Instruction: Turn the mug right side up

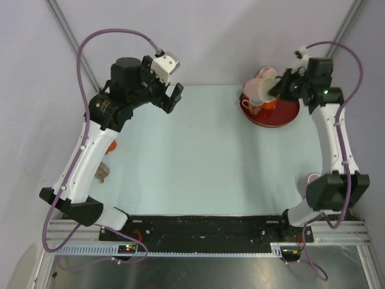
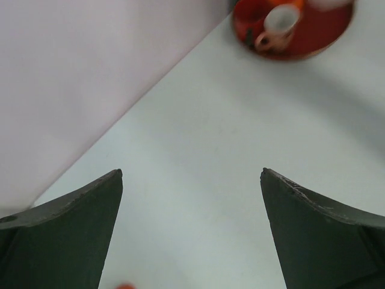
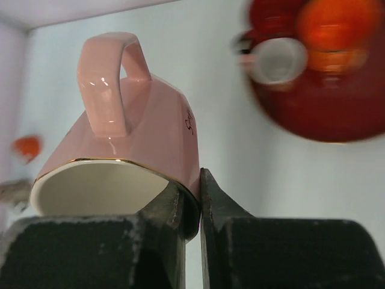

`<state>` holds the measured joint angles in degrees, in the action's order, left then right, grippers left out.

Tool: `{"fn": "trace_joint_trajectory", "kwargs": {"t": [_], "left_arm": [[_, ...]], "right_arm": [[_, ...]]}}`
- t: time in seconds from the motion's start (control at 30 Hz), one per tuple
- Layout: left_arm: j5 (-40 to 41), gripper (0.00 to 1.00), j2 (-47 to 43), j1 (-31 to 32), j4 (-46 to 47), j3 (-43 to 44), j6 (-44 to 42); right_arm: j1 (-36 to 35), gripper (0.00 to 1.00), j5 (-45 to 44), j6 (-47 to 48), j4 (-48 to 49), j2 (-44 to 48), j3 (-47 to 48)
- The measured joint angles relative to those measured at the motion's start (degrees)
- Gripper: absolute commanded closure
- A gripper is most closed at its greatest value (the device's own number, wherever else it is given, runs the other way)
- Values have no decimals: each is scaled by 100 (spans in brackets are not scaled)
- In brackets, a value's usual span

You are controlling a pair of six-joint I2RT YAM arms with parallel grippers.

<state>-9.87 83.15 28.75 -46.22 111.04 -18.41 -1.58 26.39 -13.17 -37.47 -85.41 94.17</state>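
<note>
A pink mug (image 1: 260,86) with a gold rim hangs in the air above the back edge of the red plate (image 1: 283,117). It is tipped on its side with its mouth toward my right gripper (image 1: 278,89). In the right wrist view the mug (image 3: 138,126) has its handle on top. My right gripper (image 3: 200,180) is shut on its rim, one finger inside and one outside. My left gripper (image 1: 171,96) hovers open over the far left of the table. Nothing is between its fingers in the left wrist view (image 2: 191,174).
The red plate (image 2: 325,30) holds a small white-and-pink cup (image 1: 251,107) and an orange piece (image 1: 269,104). An orange object (image 1: 111,146) and a brownish one (image 1: 102,173) lie at the table's left edge. A pink object (image 1: 313,179) sits by the right arm's base.
</note>
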Motion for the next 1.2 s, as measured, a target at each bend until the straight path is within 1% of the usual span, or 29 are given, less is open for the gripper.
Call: {"fn": "trace_joint_trajectory", "kwargs": {"t": [0.07,0.17,0.3,0.37,0.5,0.67,0.8,1.03,1.17,1.2], "left_arm": [[520,0,-79,0,20,-369,-92],[1084,0,-164,0,28,-966,-179],[1486,0,-181,-46,-7,-1681,-219],[1585,0,-181,-85,-35,-1941,-216],[1729,0,-179,-214,-79,-2273,-201],[1843,0,-122,-356,-61,-2310,-190],[1884,0,140,-409,-55,-2212,-157],[1899,0,625,-452,-57,-1886,-157],[1974,0,699,-492,-55,-1766,-160],[1991,0,715,-505,-57,-1731,-160]], "right_arm": [[474,100,-490,192,-671,-608,822],[984,100,-1110,422,-1414,-1718,2208],[1425,100,-1735,573,-2166,-3405,4116],[1565,100,-1937,610,-2321,-4006,4607],[1731,100,-2175,656,-2350,-4518,4586],[1790,100,-2162,573,-2138,-5005,4597],[1718,100,-2177,459,-1799,-5469,4704],[1569,100,-2608,330,-1355,-5733,4656],[1574,94,-2599,197,-1078,-5829,4660],[1576,88,-2566,155,-1021,-5849,4669]]}}
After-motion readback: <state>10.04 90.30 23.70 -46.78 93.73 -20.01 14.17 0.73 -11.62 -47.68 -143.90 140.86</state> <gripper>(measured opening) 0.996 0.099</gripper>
